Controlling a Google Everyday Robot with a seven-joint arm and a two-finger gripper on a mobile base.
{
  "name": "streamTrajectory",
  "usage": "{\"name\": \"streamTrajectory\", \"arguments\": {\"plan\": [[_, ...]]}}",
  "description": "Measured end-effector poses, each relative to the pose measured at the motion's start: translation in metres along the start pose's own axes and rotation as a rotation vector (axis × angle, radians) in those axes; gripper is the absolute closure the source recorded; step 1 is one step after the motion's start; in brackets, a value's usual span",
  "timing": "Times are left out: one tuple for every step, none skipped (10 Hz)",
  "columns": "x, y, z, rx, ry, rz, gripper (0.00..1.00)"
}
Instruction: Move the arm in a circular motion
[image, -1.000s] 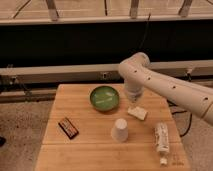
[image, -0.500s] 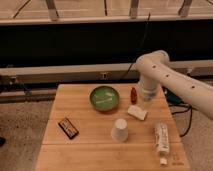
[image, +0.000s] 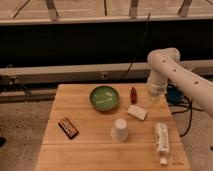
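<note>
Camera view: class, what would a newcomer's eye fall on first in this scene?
The arm catches the eye first, a big glossy white tube reaching in from the right and bending down over the right rear edge of the table. Its gripper hangs there, right of a small red thing. Next comes the green bowl at the rear middle, with a white cup in front of it.

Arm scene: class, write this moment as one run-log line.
arm: bent over right rear of table | end effector: hanging right of red item | bowl, cup, bottle: on table
</note>
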Motion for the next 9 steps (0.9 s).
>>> {"name": "streamTrajectory", "arguments": {"plan": [[-0.006, -0.011, 0.001, -0.002, -0.001, -0.005, 0.97], [-0.014, -0.021, -0.001, 0.003, -0.002, -0.015, 0.97], [-0.027, -0.031, -0.004, 0.013, -0.007, -0.032, 0.97], [-0.034, -0.036, -0.006, 0.018, -0.009, -0.044, 0.97], [-0.041, -0.040, -0.008, 0.024, -0.012, -0.058, 0.97], [-0.052, -0.045, -0.011, 0.032, -0.014, -0.081, 0.97], [-0.061, -0.046, -0.012, 0.034, -0.017, -0.103, 0.97], [-0.070, -0.046, -0.012, 0.034, -0.019, -0.125, 0.97], [-0.081, -0.047, -0.013, 0.038, -0.023, -0.152, 0.97]]}}
